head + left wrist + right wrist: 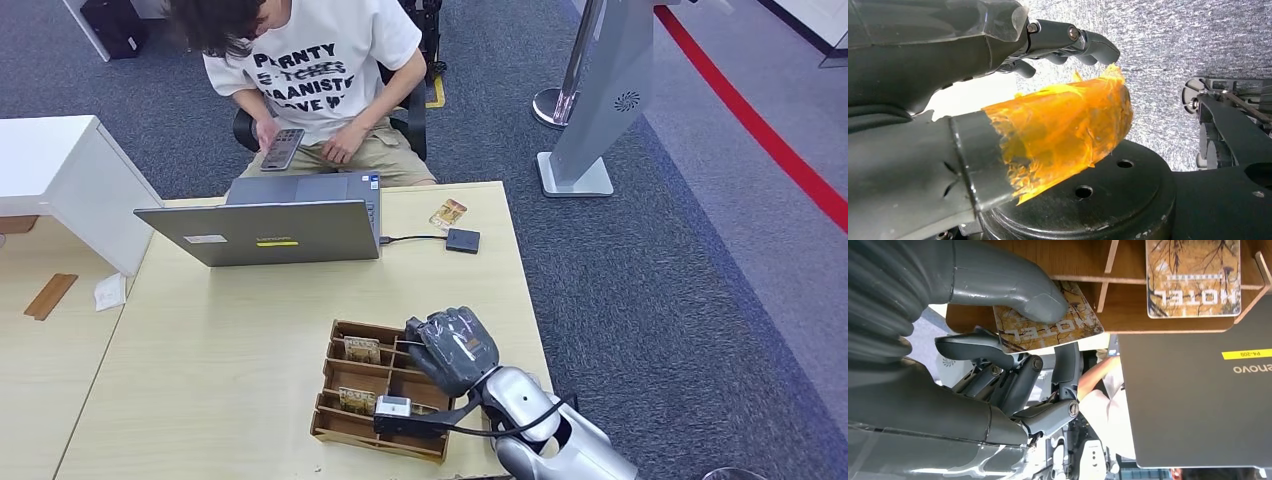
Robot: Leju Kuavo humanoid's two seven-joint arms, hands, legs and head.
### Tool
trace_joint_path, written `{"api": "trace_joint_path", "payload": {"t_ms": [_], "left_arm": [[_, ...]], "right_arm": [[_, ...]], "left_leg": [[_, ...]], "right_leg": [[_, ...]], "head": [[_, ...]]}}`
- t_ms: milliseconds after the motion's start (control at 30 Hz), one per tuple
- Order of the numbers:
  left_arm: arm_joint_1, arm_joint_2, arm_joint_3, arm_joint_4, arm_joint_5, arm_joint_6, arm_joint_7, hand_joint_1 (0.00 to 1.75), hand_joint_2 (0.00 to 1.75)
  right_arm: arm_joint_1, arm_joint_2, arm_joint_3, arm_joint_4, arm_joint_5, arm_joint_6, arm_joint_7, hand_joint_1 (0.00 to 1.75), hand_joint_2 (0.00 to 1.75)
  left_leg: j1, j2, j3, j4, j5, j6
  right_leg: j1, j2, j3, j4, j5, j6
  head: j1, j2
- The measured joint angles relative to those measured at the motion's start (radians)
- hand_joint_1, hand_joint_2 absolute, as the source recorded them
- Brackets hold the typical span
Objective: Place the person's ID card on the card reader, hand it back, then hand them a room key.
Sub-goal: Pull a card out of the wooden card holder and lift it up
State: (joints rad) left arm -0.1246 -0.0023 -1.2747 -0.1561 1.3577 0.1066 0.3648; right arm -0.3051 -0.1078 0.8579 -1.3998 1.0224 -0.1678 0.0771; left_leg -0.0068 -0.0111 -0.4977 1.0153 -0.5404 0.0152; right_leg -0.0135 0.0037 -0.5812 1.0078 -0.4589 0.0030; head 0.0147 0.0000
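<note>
Right wrist view: right hand (1013, 360) pinches thin stiff autumn-print hotel key card (1048, 322) by one edge over brown wooden divided tray (1128, 295), light, probably slippery; left hand (998, 65) holds nothing, fingers apart

I see a light wooden table (250, 340) standing on a grey-blue carpet (690, 300). A red line (760, 130) crosses the carpet at the far right. Left of the table there is a white cabinet (60, 170). Behind the table, a black office chair (412, 115) stands, and to its right a grey stand (600, 100) with a flat base.
</note>
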Motion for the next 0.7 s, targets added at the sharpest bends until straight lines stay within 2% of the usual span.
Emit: {"api": "trace_joint_path", "payload": {"t_ms": [267,700], "left_arm": [[0.000,0.000,-0.005,0.001,0.008,0.002,0.000,0.00,0.00],[0.000,0.000,-0.025,0.002,0.029,0.011,-0.004,0.00,0.00]], "right_arm": [[0.004,0.003,0.000,0.004,0.004,-0.009,-0.004,1.75,1.75],[0.047,0.017,-0.020,-0.039,0.044,-0.112,-0.037,1.75,1.75]], "left_leg": [[0.000,0.000,0.000,0.000,0.000,0.000],[0.000,0.000,0.000,0.000,0.000,0.000]], "right_leg": [[0.000,0.000,0.000,0.000,0.000,0.000],[0.000,0.000,0.000,0.000,0.000,0.000]], "head": [[0.000,0.000],[0.000,0.000]]}}
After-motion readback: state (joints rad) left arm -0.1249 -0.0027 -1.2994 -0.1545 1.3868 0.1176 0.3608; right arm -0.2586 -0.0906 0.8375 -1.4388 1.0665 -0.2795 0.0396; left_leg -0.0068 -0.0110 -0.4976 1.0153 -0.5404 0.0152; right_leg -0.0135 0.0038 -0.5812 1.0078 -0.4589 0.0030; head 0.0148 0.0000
